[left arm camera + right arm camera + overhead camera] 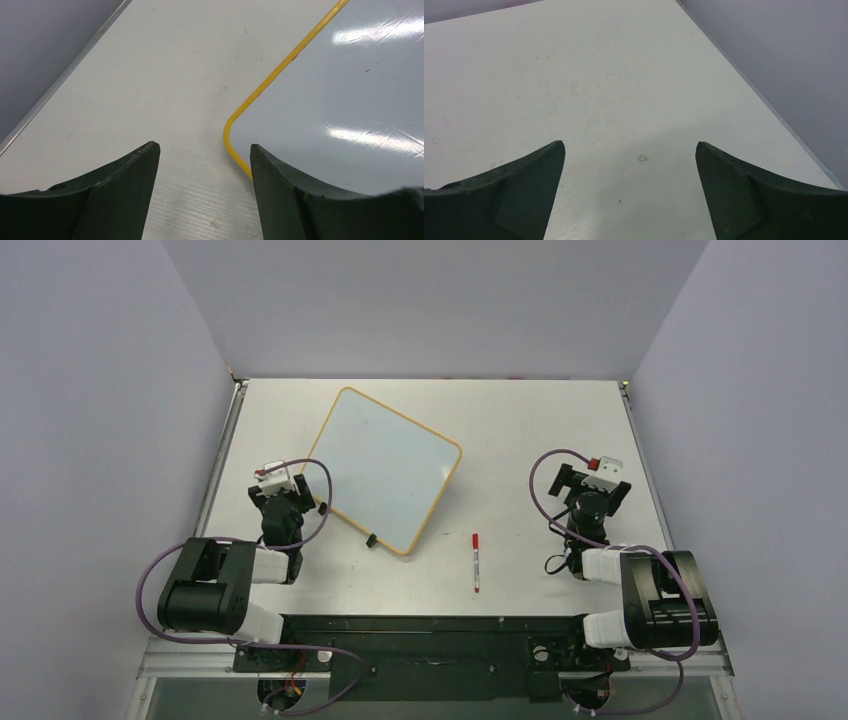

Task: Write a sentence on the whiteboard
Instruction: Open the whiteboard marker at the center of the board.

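The whiteboard point(385, 465) lies tilted on the table left of centre, white with a yellow frame. Its surface is blank; no sentence shows on it. A marker point(476, 562) with a red cap and white body lies on the table between the arms, right of the board. My left gripper point(283, 483) is open and empty just off the board's left corner. In the left wrist view the gripper point(205, 147) hangs over bare table, with the board's rounded corner point(350, 100) beside its right finger. My right gripper point(597, 480) is open and empty over bare table point(630, 144).
Two small black clips point(371, 540) sit on the board's near edge. Grey walls close in the table on the left, back and right. The table's metal side rails point(222, 455) run close to each arm.
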You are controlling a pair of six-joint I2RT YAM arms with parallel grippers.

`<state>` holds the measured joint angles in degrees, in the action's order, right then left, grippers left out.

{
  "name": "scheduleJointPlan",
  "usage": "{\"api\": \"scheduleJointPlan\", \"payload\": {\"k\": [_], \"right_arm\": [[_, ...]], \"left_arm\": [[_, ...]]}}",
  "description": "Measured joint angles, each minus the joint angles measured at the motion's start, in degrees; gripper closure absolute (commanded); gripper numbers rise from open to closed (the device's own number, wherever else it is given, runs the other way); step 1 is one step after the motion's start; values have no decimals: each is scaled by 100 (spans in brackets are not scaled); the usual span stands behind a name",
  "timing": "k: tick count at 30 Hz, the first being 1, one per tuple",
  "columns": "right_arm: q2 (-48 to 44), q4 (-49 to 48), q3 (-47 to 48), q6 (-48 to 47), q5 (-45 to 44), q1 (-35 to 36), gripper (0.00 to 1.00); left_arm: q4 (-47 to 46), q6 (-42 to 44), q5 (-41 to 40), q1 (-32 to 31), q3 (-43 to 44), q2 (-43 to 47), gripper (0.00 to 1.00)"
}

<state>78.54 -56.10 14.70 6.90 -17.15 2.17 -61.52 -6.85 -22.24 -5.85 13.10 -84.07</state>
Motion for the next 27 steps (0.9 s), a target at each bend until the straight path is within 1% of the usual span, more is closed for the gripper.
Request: {"api": "scheduleJointPlan", "payload": {"k": [11,13,15,17,19,20,21,23,25,27], "right_arm": [[0,2,0,-2,120,-50,0],[-7,4,-2,-2,37,-26,0],[-138,166,2,-59,-372,186,0],[-533,688,70,-184,-758,627,0],[-966,1443,402,-114,-968,975,0],[-1189,2087,859,162,-1069,1084,0],[-1290,2520,1222,376,-1137,1097,0],[-1425,3659,2306,1082,-1272,1034,0],[-1453,4492,3143,1565,-1252,977,0],[-1478,5163,3600,1897,-1172,951,0]], "left_arm": [[0,0,-2,0,0,0,36],[46,-2,-11,0,0,39,36],[315,-28,-52,0,22,221,36],[634,-57,-136,0,85,463,36],[868,-72,-179,0,168,680,36],[962,-87,-199,0,197,798,36],[1054,-101,-216,0,203,942,36],[1261,-149,-280,0,195,1305,36],[1493,-245,-389,0,177,1729,36],[1888,-605,-625,0,179,2299,36]]}}
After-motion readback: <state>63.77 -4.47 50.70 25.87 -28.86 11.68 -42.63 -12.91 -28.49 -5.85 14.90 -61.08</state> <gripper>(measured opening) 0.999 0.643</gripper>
